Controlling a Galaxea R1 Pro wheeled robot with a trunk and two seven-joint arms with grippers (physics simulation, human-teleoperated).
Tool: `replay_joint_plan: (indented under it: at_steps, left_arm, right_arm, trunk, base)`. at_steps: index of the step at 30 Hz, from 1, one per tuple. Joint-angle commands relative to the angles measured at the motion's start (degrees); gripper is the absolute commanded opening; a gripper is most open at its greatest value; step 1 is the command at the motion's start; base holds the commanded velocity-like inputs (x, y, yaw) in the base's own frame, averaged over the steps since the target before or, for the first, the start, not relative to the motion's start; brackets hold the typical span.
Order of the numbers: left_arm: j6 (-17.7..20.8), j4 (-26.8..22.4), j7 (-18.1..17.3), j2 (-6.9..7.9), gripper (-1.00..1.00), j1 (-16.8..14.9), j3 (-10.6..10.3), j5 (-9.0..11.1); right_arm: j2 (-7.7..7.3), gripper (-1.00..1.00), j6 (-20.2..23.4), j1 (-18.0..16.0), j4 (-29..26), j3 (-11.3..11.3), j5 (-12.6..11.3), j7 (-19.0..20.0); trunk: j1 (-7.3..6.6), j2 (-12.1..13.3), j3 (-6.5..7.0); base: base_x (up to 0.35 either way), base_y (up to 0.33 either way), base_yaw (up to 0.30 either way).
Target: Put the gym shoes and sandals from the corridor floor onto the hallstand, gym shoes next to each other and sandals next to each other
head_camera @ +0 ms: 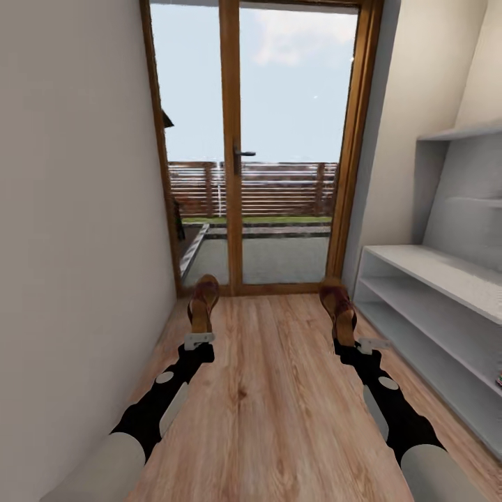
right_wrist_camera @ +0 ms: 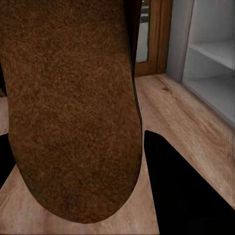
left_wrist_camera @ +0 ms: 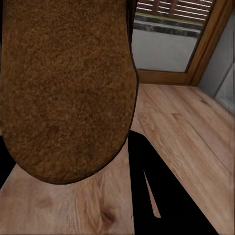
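Above the corridor floor (head_camera: 279, 390), at 11 and 1 o'clock: left end effector (head_camera: 199, 339) and right end effector (head_camera: 348, 343) each clamped on a sandal — left sandal (head_camera: 203, 301), right sandal (head_camera: 338, 305) — long axes pointing toward 12, at the glass door (head_camera: 279, 139); hallstand (head_camera: 446, 293) at 3

Nothing here carries writing I can read: no label, brand, number or sign on the sandals (head_camera: 203, 301), the hallstand (head_camera: 432, 268), the glass door (head_camera: 279, 139) or the walls.

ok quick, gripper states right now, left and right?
Left gripper: closed on a brown sandal, lifted off the floor.
Right gripper: closed on the other sandal, also held up.
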Motion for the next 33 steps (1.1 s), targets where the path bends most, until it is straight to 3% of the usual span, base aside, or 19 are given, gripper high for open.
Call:
replay_joint_plan:
  at_steps: [1,25,33]
  left_arm:
    - [-0.1,0.0,-0.1,0.02,-1.0,0.0,-0.1,0.4]
    - [-0.1,0.0,-0.1,0.02,-1.0,0.0,-0.1,0.4]
    - [-0.1,0.1,-0.1,0.02,-1.0,0.0,-0.1,0.4]
  right_arm:
    - [0.0,-1.0,-0.2,0.0,0.0,0.0,-0.4,0.2]
    - [-0.01,-1.0,-0.2,0.0,0.2,0.0,-0.4,0.2]
    - [-0.01,-1.0,-0.2,0.0,0.2,0.0,-0.4,0.2]
  trunk:
    - [0.02,0.0,-0.06]
    - [0.02,0.0,-0.06]
    - [0.02,0.0,-0.06]
  base:
    - [0.347,0.0,-0.265]
    - [0.347,0.0,-0.265]
    - [0.347,0.029,-0.052]
